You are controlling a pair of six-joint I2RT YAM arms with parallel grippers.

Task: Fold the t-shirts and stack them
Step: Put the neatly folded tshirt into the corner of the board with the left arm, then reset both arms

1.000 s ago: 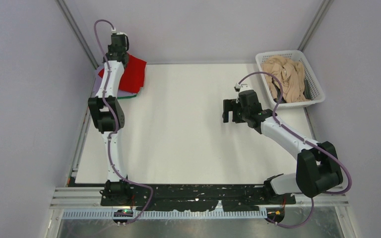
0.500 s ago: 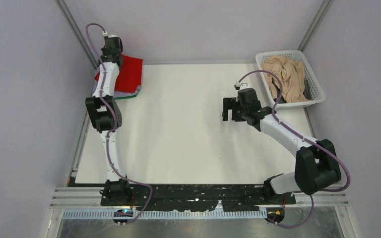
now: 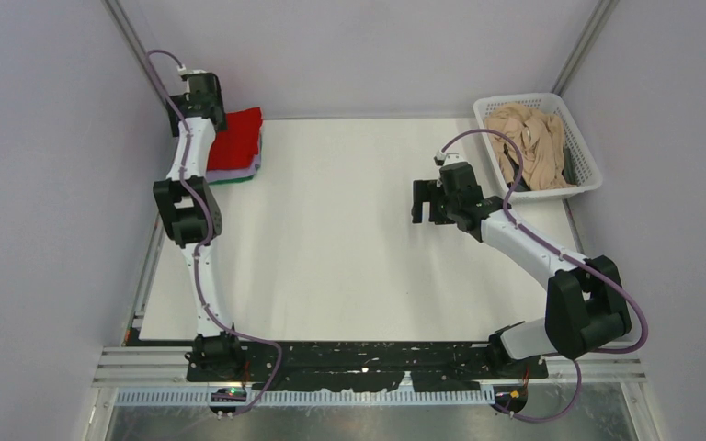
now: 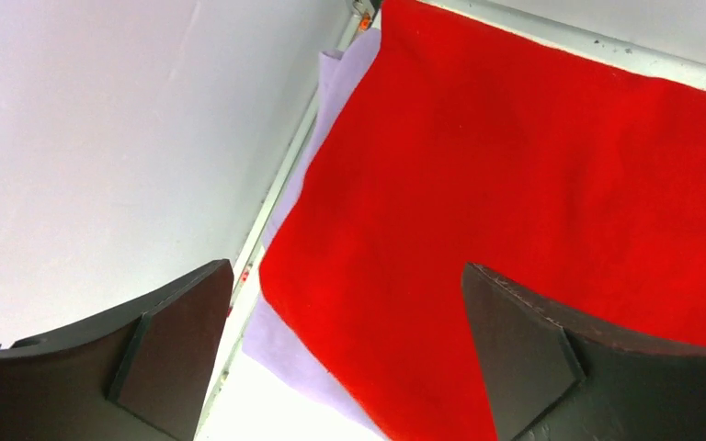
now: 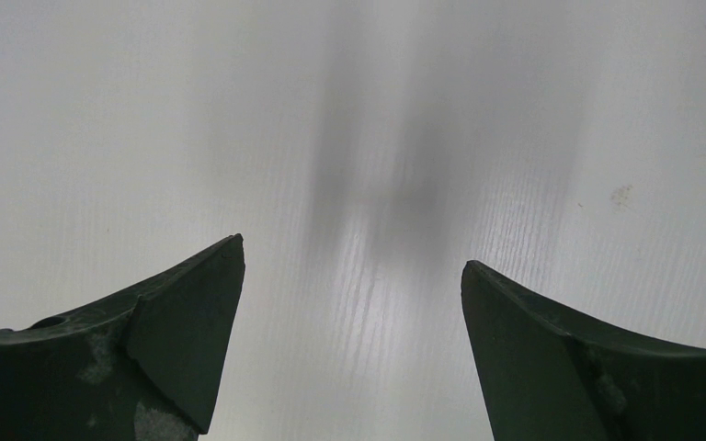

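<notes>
A folded red t-shirt [image 3: 239, 138] lies on top of a stack at the table's back left corner. A lavender t-shirt [image 3: 244, 169] and a green one [image 3: 235, 181] show only as edges under it. My left gripper [image 3: 208, 112] hovers at the stack's left edge, open and holding nothing. In the left wrist view its fingers [image 4: 346, 266] frame the red t-shirt [image 4: 533, 165] and a lavender corner [image 4: 280, 340]. A crumpled beige t-shirt [image 3: 533, 142] fills the white basket [image 3: 592, 188]. My right gripper [image 3: 427, 202] hangs open over bare table [image 5: 352, 253].
The left side wall stands close beside the left gripper [image 4: 101, 138]. A metal rail [image 3: 152, 266] runs along the table's left edge. The basket sits at the back right corner, just behind the right arm's cable.
My left gripper has opened and let go of the red t-shirt while shifting slightly left and toward the front. The red t-shirt now lies squarer on the stack. The right arm barely moved.
</notes>
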